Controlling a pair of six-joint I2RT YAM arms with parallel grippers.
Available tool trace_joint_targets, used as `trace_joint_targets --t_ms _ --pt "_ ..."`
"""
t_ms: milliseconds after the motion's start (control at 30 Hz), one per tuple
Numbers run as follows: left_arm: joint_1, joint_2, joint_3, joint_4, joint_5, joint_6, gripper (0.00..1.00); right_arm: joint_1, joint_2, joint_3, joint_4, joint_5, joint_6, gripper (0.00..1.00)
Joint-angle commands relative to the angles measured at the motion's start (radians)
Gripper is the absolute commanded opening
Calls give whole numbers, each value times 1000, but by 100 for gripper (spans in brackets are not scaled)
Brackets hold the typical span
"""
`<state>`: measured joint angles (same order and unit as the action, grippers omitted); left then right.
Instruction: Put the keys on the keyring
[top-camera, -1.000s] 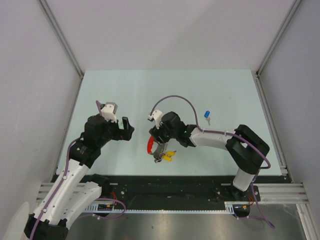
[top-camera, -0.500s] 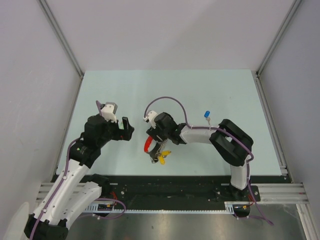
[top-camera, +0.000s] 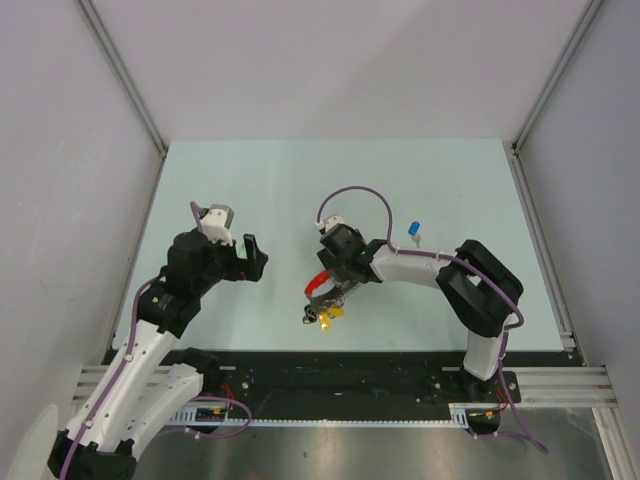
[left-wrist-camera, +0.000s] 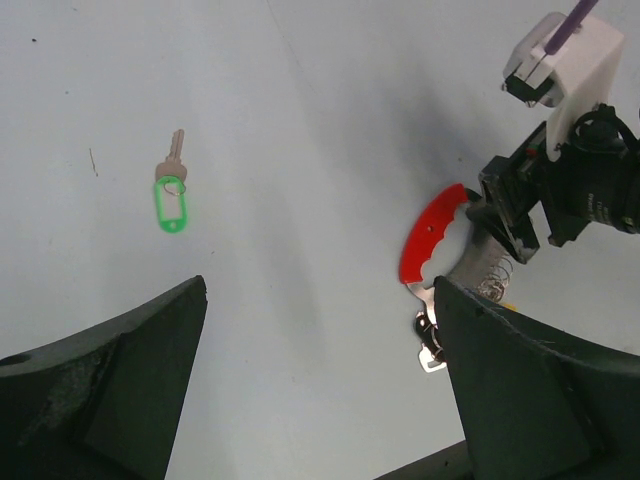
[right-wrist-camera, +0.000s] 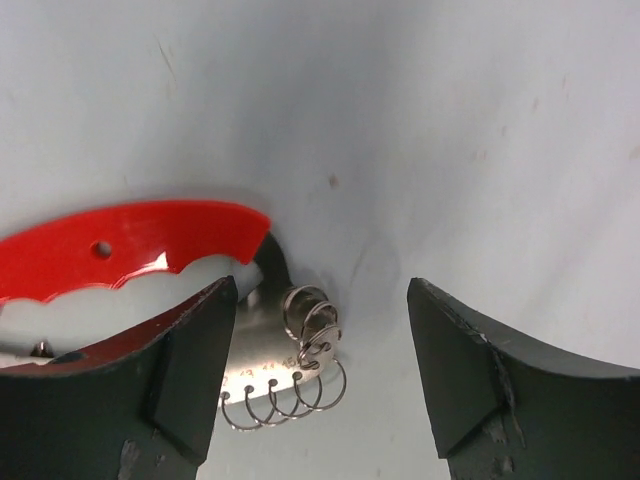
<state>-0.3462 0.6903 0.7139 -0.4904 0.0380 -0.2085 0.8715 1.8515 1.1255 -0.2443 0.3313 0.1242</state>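
Observation:
The keyring lies on the table: curved red piece (top-camera: 320, 281), grey metal plate with wire rings (right-wrist-camera: 300, 350), yellow-capped keys (top-camera: 328, 313). My right gripper (top-camera: 340, 272) sits right over it, open. The plate's rings lie between the fingers and the red piece (right-wrist-camera: 130, 245) runs off past the left finger (right-wrist-camera: 190, 370). The blue key (top-camera: 414, 232) lies to the right of the right arm's wrist. The green key (left-wrist-camera: 172, 200) shows clearly only in the left wrist view, lying flat. My left gripper (top-camera: 250, 258) is open and empty, above the table to the left of the keyring (left-wrist-camera: 430, 235).
The pale green table (top-camera: 250, 180) is walled by grey panels at left, right and back. The right arm's purple cable (top-camera: 355, 195) arches above its wrist. A black rail (top-camera: 330, 365) runs along the near edge.
My right wrist has swung to the right and turned. The keyring has shifted slightly to the right with it, and the red piece now points up-right. The left arm has not moved.

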Motion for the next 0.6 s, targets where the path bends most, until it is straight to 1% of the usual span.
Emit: trace_joint_targets --t_ms 0,167,267,367,400,500,567 --pt "9 -14 -8 16 37 52 100 26 -69 -44 -202 18 129 74" --pt "9 -17 -10 18 40 52 100 37 -146 -50 -141 5 69 70" --pt "9 -20 -10 16 39 52 100 15 -167 -50 -119 -18 61 62" --pt "9 -21 -11 18 37 52 100 0 -164 -50 -131 -25 57 45" --pt "9 -21 -11 18 39 52 100 -2 -160 -50 -133 -23 55 34" --pt "9 -21 -11 18 43 52 100 1 -156 -50 -145 -37 40 22" --pt "7 -21 -11 19 43 50 100 6 -153 -49 -145 -54 26 20"
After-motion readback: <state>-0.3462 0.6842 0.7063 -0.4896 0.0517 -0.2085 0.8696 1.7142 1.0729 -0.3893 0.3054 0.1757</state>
